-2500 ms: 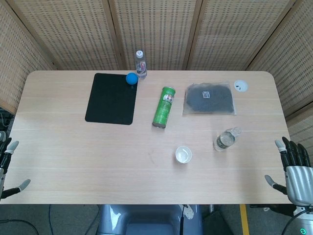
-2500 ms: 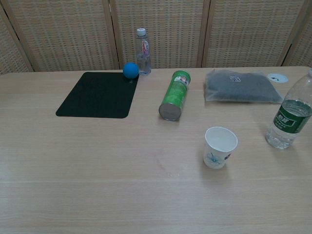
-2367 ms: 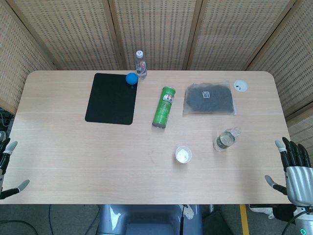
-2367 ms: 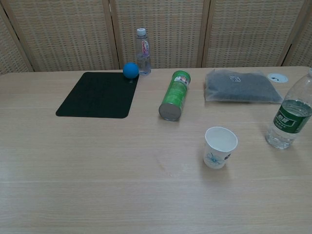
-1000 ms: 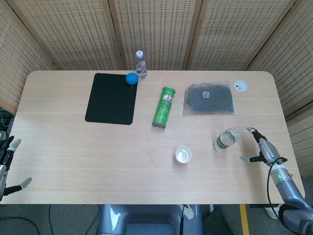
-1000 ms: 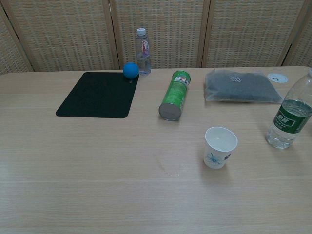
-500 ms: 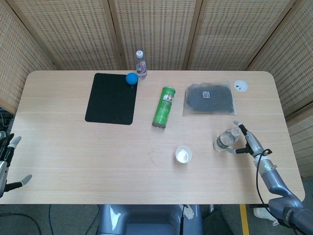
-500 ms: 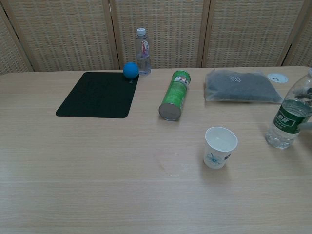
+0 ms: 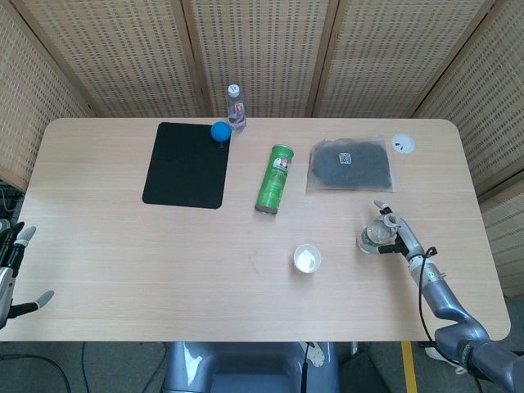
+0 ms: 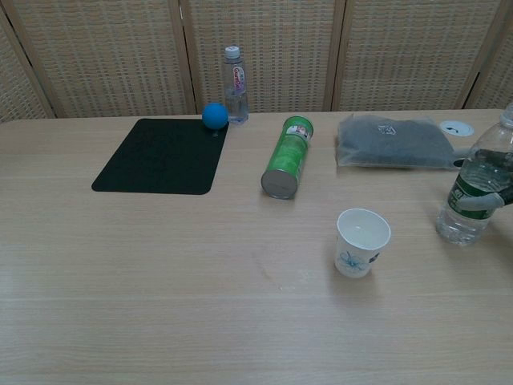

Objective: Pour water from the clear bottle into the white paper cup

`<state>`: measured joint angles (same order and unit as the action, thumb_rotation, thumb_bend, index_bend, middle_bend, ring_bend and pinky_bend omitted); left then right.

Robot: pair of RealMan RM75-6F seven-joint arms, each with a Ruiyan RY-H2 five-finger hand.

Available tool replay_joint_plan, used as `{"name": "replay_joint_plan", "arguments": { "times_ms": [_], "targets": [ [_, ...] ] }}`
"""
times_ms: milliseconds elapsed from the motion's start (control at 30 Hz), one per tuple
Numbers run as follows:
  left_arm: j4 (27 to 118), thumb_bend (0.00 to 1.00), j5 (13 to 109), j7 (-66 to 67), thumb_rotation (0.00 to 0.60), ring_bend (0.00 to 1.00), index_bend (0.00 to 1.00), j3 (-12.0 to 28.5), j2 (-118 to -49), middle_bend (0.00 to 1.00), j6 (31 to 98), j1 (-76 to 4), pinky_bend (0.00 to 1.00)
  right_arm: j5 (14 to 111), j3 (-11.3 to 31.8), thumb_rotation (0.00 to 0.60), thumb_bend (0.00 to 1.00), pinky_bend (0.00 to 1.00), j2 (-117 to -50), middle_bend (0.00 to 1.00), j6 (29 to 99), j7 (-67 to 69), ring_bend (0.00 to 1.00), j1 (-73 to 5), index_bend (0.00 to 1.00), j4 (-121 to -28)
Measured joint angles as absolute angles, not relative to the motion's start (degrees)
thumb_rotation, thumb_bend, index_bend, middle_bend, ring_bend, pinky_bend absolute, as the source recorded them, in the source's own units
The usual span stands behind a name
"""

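The clear bottle (image 9: 373,234) with a green label (image 10: 473,195) stands upright on the table at the right. My right hand (image 9: 399,235) reaches it from the right. Its fingers (image 10: 482,202) wrap the label, one across the front and one behind, so it grips the bottle. The white paper cup (image 9: 307,259) stands upright to the bottle's left, a short gap away, and looks empty in the chest view (image 10: 362,241). My left hand (image 9: 10,274) hangs off the table's lower left edge with fingers apart, holding nothing.
A green can (image 9: 274,178) lies on its side mid-table. A black mat (image 9: 187,164) with a blue ball (image 9: 219,131) at its corner lies at the back left, beside a small bottle (image 9: 236,106). A grey bag (image 9: 350,165) and a white disc (image 9: 402,144) sit back right.
My right hand has come up from the table's lower right edge, moved left to the bottle and closed its fingers around it. The left hand has barely moved.
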<state>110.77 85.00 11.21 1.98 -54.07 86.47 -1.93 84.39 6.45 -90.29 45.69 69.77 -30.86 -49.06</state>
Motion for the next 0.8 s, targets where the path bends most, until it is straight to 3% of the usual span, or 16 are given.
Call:
{"name": "replay_joint_plan", "arguments": {
  "times_ms": [67,167,233,333,467,800],
  "targets": [
    [110.81,0.09,85.02,11.18,0.600,0.00,0.00,1.94,-54.05,0.00,86.42,-1.96,0.00,84.53,6.26,0.600,0.00,0.01,-91.32,0.21,46.01,70.35,0.07,-31.09,0.14,-47.60],
    [110.85,0.09,84.95,11.19,0.600,0.00,0.00,1.91,-54.00,0.00,86.27,-2.03,0.00,84.30,6.31,0.600,0.02,0.12,-92.52,0.36,46.52,70.43,0.21,-31.22,0.31,-46.16],
    [110.85,0.09,84.85,11.13,0.600,0.00,0.00,1.90,-53.98,0.00,86.17,-2.09,0.00,84.01,6.48,0.600,0.11,0.21,-93.28,0.44,47.12,70.21,0.28,-31.23,0.41,-45.32],
    [110.85,0.09,84.80,11.09,0.600,0.00,0.00,1.89,-53.96,0.00,86.09,-2.16,0.00,83.56,6.71,0.600,0.33,0.38,-94.10,0.54,47.72,69.58,0.37,-31.26,0.51,-44.48],
    [110.94,0.09,84.76,10.93,0.600,0.00,0.00,1.85,-53.88,0.00,86.05,-2.19,0.00,83.40,6.82,0.600,0.44,0.47,-94.12,0.57,48.34,69.00,0.40,-31.28,0.54,-44.69],
    [111.02,0.09,85.81,9.40,0.600,0.00,0.00,1.49,-53.26,0.00,86.77,-1.83,0.00,85.14,7.21,0.600,0.45,0.48,-91.53,0.57,58.42,62.73,0.40,-29.80,0.54,-48.69]
  ]
}}
